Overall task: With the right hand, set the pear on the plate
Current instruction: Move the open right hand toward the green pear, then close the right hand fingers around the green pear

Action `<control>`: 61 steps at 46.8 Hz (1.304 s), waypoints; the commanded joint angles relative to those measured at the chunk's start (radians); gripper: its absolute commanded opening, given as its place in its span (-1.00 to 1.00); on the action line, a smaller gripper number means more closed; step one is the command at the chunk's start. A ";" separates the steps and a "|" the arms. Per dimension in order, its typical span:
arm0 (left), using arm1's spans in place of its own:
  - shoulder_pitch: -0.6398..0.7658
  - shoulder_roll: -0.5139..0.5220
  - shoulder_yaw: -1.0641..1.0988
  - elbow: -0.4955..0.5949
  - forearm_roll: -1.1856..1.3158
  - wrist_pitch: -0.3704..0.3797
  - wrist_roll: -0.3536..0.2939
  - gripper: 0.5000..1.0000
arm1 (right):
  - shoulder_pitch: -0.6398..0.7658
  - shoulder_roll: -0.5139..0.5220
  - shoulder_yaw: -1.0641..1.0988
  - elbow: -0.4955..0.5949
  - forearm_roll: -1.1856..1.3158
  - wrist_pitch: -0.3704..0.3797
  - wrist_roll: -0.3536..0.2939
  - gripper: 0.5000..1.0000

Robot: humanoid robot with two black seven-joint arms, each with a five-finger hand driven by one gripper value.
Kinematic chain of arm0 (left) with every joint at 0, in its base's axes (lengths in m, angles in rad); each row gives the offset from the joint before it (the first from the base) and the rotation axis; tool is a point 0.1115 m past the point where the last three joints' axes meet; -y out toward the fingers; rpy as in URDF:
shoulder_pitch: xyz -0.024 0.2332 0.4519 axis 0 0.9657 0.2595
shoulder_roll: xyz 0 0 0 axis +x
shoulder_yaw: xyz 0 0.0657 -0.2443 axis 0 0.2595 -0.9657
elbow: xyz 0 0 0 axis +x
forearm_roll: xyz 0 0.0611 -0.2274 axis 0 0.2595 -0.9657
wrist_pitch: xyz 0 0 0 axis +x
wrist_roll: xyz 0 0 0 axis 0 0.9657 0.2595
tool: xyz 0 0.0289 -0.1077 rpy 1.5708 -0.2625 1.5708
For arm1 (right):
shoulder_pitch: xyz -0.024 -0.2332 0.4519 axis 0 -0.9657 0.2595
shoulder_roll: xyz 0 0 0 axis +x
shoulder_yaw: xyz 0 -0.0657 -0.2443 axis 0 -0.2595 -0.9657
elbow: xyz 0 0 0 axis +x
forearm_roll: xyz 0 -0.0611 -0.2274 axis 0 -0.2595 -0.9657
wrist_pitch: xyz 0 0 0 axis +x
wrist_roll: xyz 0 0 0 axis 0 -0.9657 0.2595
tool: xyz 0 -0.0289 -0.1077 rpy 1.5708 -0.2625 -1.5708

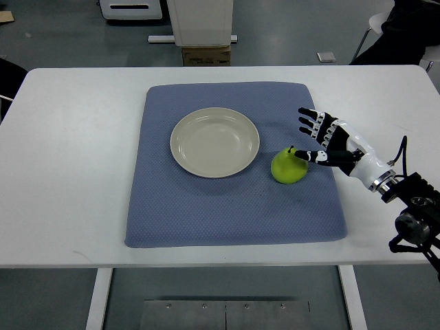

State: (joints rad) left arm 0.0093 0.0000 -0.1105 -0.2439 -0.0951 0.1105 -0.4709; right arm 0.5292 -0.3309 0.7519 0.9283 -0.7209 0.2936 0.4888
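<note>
A green pear (288, 166) lies on a blue mat (234, 206), just right of a cream plate (214, 141) that sits empty near the mat's middle. My right hand (315, 137) comes in from the right edge and hovers just right of the pear, fingers spread open. Its thumb tip reaches to the pear's upper right side, at or very near its surface. The hand holds nothing. The left arm does not show.
The mat lies on a white table (69, 172). A cardboard box (205, 55) and a white stand are on the floor beyond the table's far edge. A chair and a dark shape are at the top right.
</note>
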 commanded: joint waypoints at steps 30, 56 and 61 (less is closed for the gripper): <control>0.000 0.000 0.000 0.000 0.000 0.000 0.000 1.00 | 0.058 0.010 -0.164 0.001 0.003 -0.079 0.091 0.93; 0.000 0.000 0.000 0.000 0.000 0.000 0.000 1.00 | 0.072 0.044 -0.273 -0.008 0.002 -0.218 0.122 0.92; 0.000 0.000 0.000 0.000 0.000 0.000 0.000 1.00 | 0.071 0.046 -0.293 -0.016 0.002 -0.246 0.122 0.92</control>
State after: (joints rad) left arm 0.0092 0.0000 -0.1104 -0.2439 -0.0951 0.1105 -0.4710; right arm 0.6010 -0.2854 0.4698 0.9168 -0.7195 0.0638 0.6111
